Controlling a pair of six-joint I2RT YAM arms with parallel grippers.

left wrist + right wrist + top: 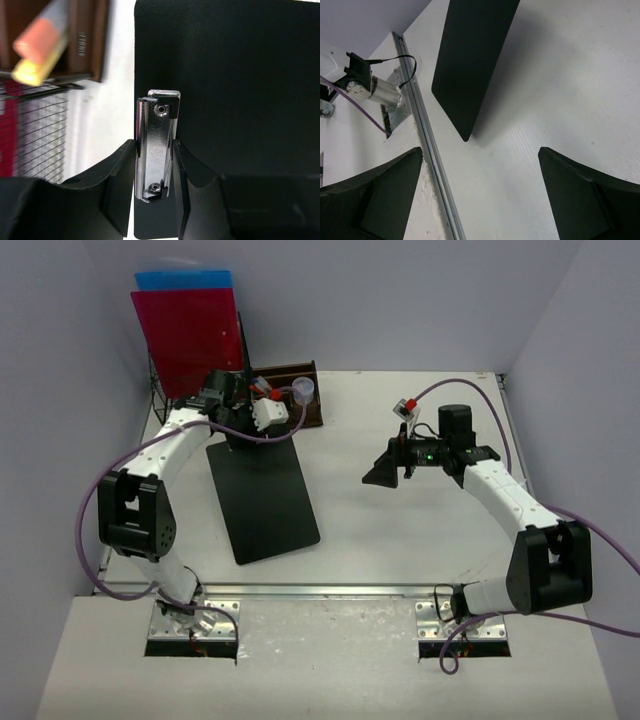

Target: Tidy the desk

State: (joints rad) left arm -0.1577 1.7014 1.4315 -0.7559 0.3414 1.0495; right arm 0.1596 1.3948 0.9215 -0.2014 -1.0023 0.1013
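Note:
My left gripper holds a black clipboard [262, 500] up over the white desk, left of centre, running from the back toward the front rail [320, 590]. My left gripper [240, 428] is at the clipboard's far end. In the left wrist view my left gripper [155, 146] is shut on the clipboard's silver metal clip [159, 125], one finger against each side of it. My right gripper [385, 472] hovers over the desk's right half, apart from everything. In the right wrist view my right gripper [481, 150] stands wide open over bare desk [560, 90], with the clipboard's near corner [470, 55] ahead of it.
A brown wooden organizer [295, 400] holding small items stands at the back, just right of my left gripper. A black wire rack with red and blue folders [185, 335] stands in the back left corner. The silver rail [427, 150] runs along the front edge.

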